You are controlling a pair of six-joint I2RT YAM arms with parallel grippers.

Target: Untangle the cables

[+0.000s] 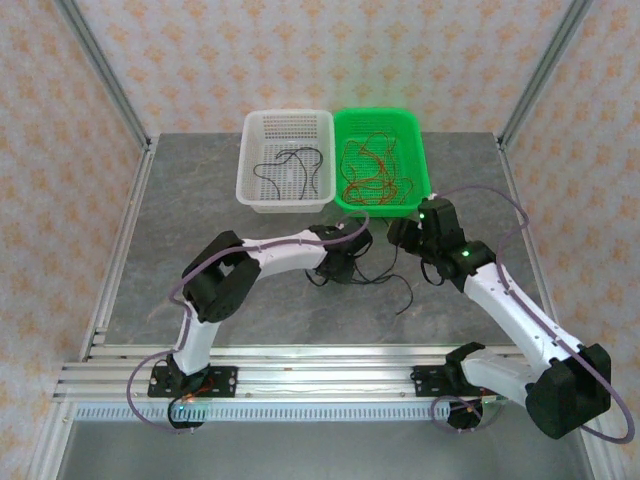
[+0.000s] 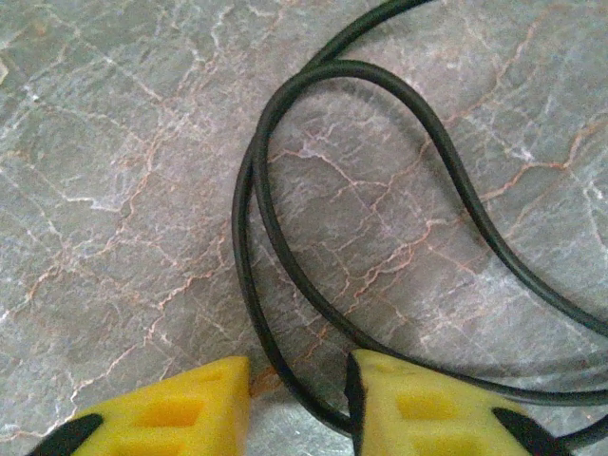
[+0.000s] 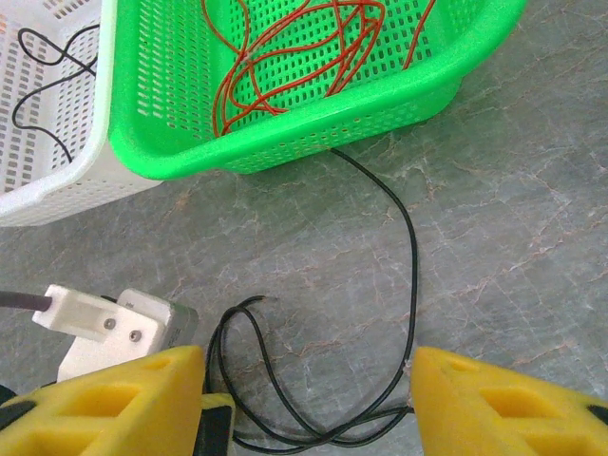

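Two baskets stand side by side on the counter [image 1: 200, 230]: one green basket [image 1: 382, 206] and one white basket [image 1: 285, 205] touching the green basket's left wall. Inside the green basket lies a tangled heap of red cables [image 1: 365, 175]; the strands overlap too much to count. In the white basket lie black cables [image 1: 290, 165], two or three as far as can be told.

More black cable [image 3: 413, 256] lies on the counter in front of the green basket. One strand comes out from under the basket's near wall and curves down to a knot of loops nearer the arms. How many separate cables make up that knot cannot be told.

There are two arms, each with one tool. The left tool [image 2: 299, 380] sits low over the loops in front of the green basket, its fingers a little apart, with one black strand [image 2: 256, 185] running into the gap; it lies against the right finger. The right tool [image 3: 309, 380] hangs just in front of the green basket, fingers partly open, gripping nothing.
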